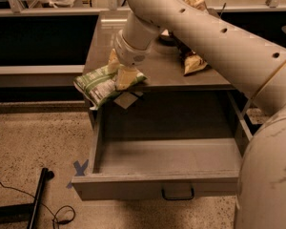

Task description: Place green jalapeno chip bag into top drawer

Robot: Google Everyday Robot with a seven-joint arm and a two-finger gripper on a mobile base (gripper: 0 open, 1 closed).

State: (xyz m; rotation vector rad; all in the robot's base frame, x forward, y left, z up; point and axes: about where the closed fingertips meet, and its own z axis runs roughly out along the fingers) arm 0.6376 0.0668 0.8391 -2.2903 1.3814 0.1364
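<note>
The green jalapeno chip bag [98,85] is a crinkly green and white foil bag at the front left corner of the counter, hanging partly over the edge. My gripper [120,74] is closing on the bag's right side, its yellowish fingers [125,78] resting on the foil. The top drawer [167,187] is pulled open below the counter, grey and wide, with a dark loop handle [177,193] at the centre of its front. The drawer's inside looks empty. The bag hangs above the drawer's back left corner.
A brown and yellow chip bag [194,61] lies on the counter top [167,73] to the right of my arm. A blue tape cross [78,168] marks the floor left of the drawer. A black pole [38,199] and cable lie on the floor.
</note>
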